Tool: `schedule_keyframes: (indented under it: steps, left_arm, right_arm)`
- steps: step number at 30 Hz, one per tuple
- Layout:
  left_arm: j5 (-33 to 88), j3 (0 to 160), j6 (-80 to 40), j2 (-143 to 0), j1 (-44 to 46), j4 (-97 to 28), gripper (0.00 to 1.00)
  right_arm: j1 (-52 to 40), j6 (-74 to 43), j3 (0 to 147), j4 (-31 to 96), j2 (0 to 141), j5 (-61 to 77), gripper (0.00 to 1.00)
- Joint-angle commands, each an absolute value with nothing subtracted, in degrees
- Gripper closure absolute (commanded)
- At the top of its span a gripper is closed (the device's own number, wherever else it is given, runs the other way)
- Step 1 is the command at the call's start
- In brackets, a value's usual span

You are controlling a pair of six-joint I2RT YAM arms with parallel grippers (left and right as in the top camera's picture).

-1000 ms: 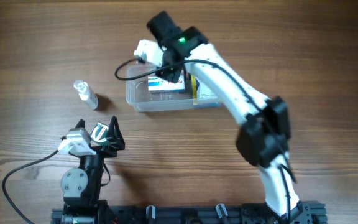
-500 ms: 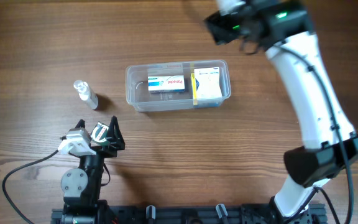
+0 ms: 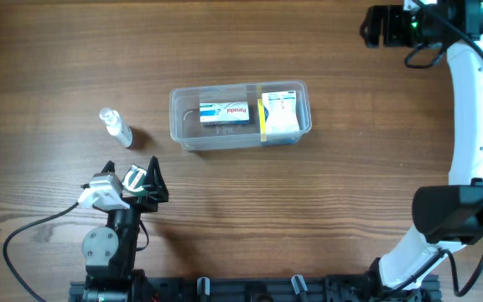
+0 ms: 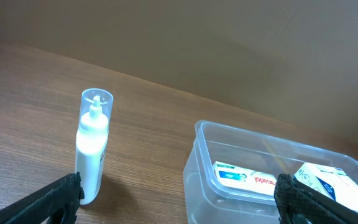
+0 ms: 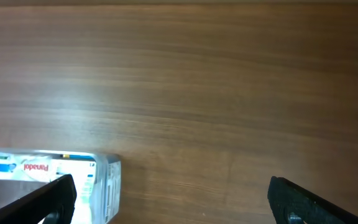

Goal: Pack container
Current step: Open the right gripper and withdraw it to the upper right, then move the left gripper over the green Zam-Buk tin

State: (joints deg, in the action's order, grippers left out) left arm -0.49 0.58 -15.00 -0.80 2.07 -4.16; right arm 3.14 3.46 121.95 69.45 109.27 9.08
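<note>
2 boxes (image 3: 225, 112) sit inside the container (image 3: 184, 127), centre overhead; left gripper (image 3: 131, 172) at 7 o'clock, right gripper (image 3: 374, 27) at 2 o'clock. Left wrist: fingers (image 4: 48, 202) spread wide, empty; container (image 4: 199, 134) looks light, flexible, slippery, so pinch its rim. Right wrist: fingers (image 5: 303, 202) wide apart, empty.

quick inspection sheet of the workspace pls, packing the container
surface: wooden table, no spills seen
job's things: clear container upright mid-table, holding a Panadol box and a white box side by side
clutter: small capped bottle standing left of the container, apart from it
grippers: left gripper open, empty, near the bottle; right gripper open, empty, far right corner
cables: black cable loops by the left arm
surroundings: nothing seen
</note>
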Motion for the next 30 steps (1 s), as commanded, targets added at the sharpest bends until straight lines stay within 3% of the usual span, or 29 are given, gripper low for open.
schedule_keyframes:
  steps: [1,6,13,19,30]
  left_arm:
    - [0.21,0.32,-15.46,-0.54,1.48,-4.27,0.00]
    - [0.08,0.32,-15.46,-0.54,1.48,-4.14,0.00]
    - [2.83,0.32,-15.51,-0.54,1.48,-4.10,0.00]
    - [6.83,1.69,-15.49,-0.56,1.48,-2.26,0.00]
    - [-1.04,25.50,-17.41,-12.93,1.48,-27.31,0.00]
  right_arm:
    - [3.20,-1.02,122.13,69.49,109.32,11.94,0.00]
    - [3.33,-1.72,122.13,69.65,109.32,9.63,0.00]
    - [7.62,-17.15,122.13,70.41,109.32,5.21,0.00]
    - [9.02,-18.39,122.13,70.54,109.32,5.37,0.00]
    - [8.97,-18.39,122.13,70.54,109.32,5.37,0.00]
